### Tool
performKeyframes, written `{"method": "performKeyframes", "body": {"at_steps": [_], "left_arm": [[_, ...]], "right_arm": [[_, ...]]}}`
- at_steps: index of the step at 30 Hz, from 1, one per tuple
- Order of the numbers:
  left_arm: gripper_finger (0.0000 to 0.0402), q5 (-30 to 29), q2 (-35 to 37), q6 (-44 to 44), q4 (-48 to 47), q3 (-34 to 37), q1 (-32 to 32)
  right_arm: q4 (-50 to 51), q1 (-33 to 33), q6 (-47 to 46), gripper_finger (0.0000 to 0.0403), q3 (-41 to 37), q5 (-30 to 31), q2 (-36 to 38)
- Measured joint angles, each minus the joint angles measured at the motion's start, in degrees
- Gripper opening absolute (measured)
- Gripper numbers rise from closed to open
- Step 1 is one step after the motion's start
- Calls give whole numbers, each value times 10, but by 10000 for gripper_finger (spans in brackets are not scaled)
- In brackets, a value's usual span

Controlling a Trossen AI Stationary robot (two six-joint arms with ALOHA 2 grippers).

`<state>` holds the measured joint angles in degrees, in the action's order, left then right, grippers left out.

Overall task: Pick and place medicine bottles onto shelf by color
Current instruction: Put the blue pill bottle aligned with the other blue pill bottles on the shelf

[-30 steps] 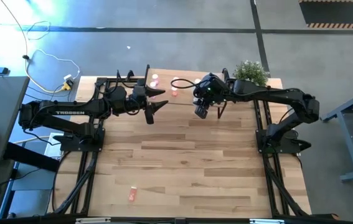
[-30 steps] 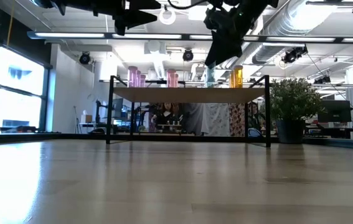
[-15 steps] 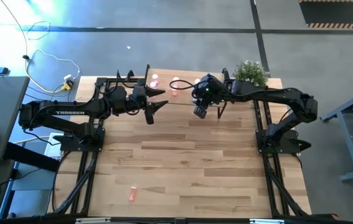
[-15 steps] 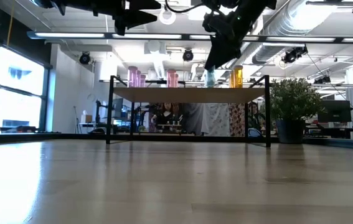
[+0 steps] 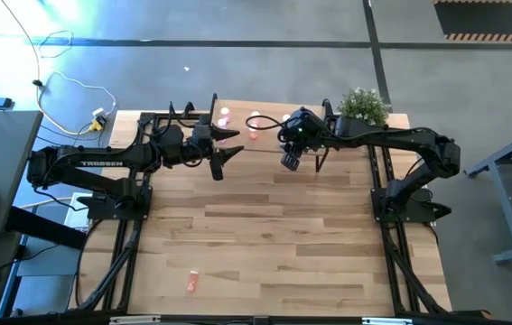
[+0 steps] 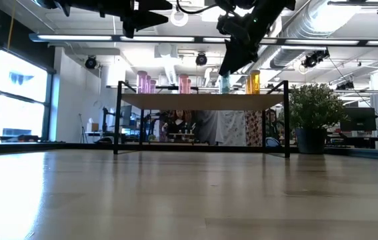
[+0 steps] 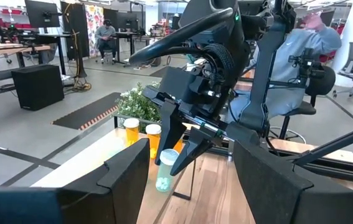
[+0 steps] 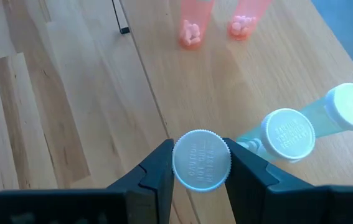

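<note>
The shelf (image 6: 202, 101) stands at the table's far edge, carrying pink (image 6: 145, 83), pale green (image 6: 225, 84) and orange (image 6: 253, 81) medicine bottles. My right gripper (image 8: 201, 159) hangs over the shelf's near edge, shut on a pale green bottle (image 7: 164, 175) with a white cap. Two more green bottles (image 8: 288, 134) stand just beside it, and two salmon-red ones (image 8: 192, 28) stand farther along. My left gripper (image 5: 235, 144) hovers open and level to the left, holding nothing. One bottle lies on the table near its front edge. My right gripper pinches the white cap (image 8: 196, 163) of the pale green bottle between its two fingers (image 8: 157, 168), one on each side of the rim. The fingers slant down from the table's right. The body is below the cap; whether its base rests on the shelf cannot be told.
A potted plant (image 5: 364, 105) stands at the far right corner beside the shelf. Black frame rails (image 5: 120, 244) run along the table's left and right sides. A person sits in the room beyond the table (image 7: 301, 56).
</note>
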<state>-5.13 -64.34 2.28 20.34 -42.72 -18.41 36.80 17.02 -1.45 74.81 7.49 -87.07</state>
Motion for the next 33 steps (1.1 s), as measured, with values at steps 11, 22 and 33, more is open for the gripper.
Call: {"method": "performKeyframes", "body": {"at_steps": [11, 22, 33], "left_arm": [[223, 0, 0, 0, 0, 0, 0], [223, 0, 0, 0, 0, 0, 0], [223, 0, 0, 0, 0, 0, 0]], "right_arm": [[0, 13, 0, 106, 0, 0, 0], [8, 18, 0, 106, 0, -28, 0], [9, 18, 0, 106, 0, -26, 0]]}}
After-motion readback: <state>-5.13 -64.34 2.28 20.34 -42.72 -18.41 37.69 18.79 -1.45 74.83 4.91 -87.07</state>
